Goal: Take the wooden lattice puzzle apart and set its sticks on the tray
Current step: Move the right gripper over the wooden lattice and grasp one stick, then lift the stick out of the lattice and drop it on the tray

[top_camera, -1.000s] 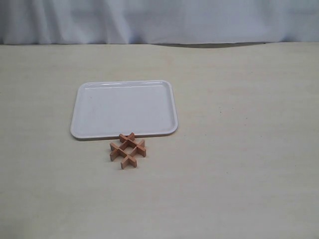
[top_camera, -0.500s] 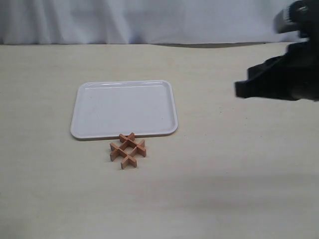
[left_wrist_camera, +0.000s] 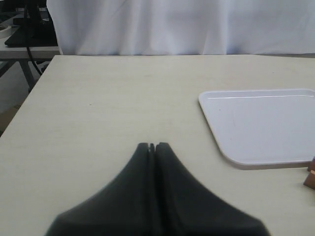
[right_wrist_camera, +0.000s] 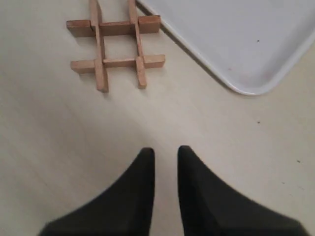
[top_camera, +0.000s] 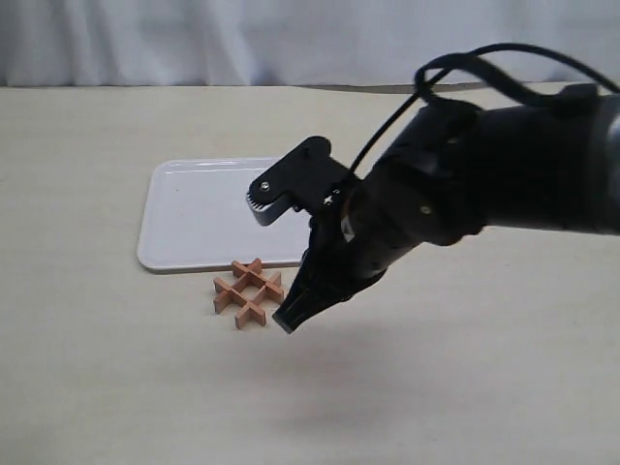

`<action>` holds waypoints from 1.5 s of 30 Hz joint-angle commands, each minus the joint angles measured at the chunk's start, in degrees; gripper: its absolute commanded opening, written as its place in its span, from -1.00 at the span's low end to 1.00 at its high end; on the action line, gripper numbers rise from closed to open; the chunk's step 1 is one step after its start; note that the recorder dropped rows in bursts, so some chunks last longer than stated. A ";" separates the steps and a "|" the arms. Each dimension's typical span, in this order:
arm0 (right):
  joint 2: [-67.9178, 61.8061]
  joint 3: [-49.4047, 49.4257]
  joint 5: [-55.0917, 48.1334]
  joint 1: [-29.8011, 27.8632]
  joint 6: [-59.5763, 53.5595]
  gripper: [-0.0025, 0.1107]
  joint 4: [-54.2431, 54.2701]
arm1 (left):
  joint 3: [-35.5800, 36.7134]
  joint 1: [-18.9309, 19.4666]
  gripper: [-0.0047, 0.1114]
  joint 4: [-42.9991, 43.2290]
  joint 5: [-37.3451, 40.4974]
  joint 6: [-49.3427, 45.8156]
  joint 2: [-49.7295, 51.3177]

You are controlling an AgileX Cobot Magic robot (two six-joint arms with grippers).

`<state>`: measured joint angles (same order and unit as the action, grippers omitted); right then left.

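The wooden lattice puzzle [top_camera: 249,292] lies whole on the table, its four sticks still interlocked, touching the front edge of the white tray [top_camera: 199,208]. The tray holds nothing. My right gripper [top_camera: 289,320] hangs just right of the puzzle, tips pointing down. In the right wrist view the puzzle [right_wrist_camera: 116,46] and a corner of the tray [right_wrist_camera: 231,34] lie ahead of the right gripper [right_wrist_camera: 166,150], which is open by a narrow gap with nothing in it. My left gripper [left_wrist_camera: 152,145] is shut and empty, well left of the tray [left_wrist_camera: 266,123]; a puzzle corner [left_wrist_camera: 311,178] peeks in.
The right arm's black body [top_camera: 484,179] and cable [top_camera: 484,58] reach over the table's right half and cover the tray's right edge. A white curtain [top_camera: 291,39] backs the beige table. The table's left edge [left_wrist_camera: 24,105] shows in the left wrist view.
The right arm has swung in from the right edge and down to the left, ending just beside the puzzle. Puzzle and tray have not moved.
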<state>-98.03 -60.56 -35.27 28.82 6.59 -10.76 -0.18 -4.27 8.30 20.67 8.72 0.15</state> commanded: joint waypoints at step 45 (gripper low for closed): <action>-10.06 -8.90 4.92 0.61 -7.85 -0.87 -0.87 | 0.18 -0.43 -0.92 0.03 -0.34 -0.10 -0.15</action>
<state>-110.97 -68.65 -28.23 29.46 -0.83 -11.09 -0.18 -4.27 8.30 20.67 8.72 0.15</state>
